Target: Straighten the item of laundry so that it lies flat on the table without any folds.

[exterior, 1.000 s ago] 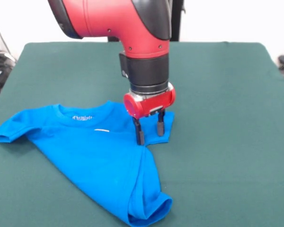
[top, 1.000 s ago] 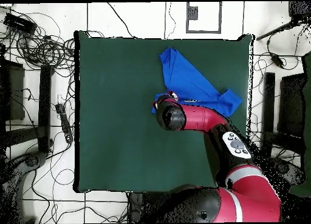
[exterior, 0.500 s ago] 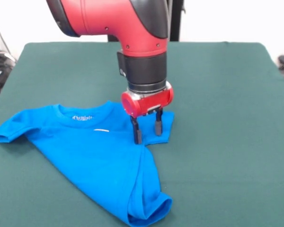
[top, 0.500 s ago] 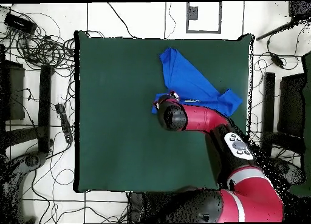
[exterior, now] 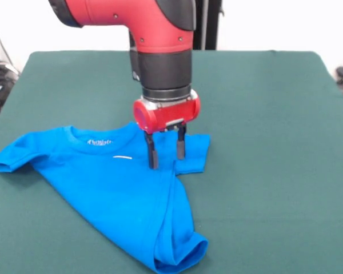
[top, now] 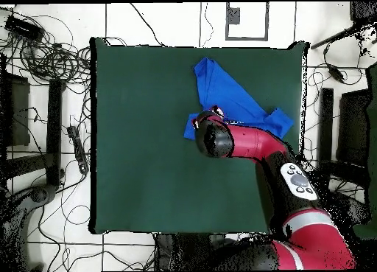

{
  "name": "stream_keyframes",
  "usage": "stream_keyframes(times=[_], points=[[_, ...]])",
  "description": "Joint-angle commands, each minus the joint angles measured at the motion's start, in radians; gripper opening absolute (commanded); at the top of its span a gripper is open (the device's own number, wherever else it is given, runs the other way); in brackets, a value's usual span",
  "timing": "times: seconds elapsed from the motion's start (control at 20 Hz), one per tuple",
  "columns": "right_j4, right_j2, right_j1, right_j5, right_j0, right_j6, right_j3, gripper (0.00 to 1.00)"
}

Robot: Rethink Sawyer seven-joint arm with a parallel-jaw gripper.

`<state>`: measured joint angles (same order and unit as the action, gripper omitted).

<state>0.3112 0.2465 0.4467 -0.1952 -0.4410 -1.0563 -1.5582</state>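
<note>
The item of laundry [exterior: 120, 194] is a bright blue T-shirt lying collar-up on the green table [exterior: 263, 171], its lower part bunched into folds toward the front edge. One sleeve spreads left, the other [exterior: 195, 153] lies flat by the gripper. My gripper [exterior: 165, 152] hangs open just above the shirt near that right sleeve, its two black fingers apart and empty. In the overhead view the shirt [top: 224, 92] lies near the table's [top: 147, 136] far right, with the arm covering the gripper.
Cables [top: 51, 55] and stands crowd the floor around the table in the overhead view. A dark frame [top: 247, 20] sits beyond the table's far edge.
The gripper has lifted and shifted left over the shirt, off the right sleeve, staying open. The shirt has not moved.
</note>
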Motion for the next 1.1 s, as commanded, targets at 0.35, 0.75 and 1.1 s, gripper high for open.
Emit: stream_keyframes(times=[0.35, 0.75, 1.1], points=[[-0.044, 0.037, -0.02, -0.083, 0.0, -0.179, -0.033, 1.0], [-0.039, 0.048, -0.046, -0.063, -0.005, -0.178, -0.035, 1.0], [-0.035, 0.048, -0.069, -0.043, 0.0, -0.183, -0.031, 1.0]])
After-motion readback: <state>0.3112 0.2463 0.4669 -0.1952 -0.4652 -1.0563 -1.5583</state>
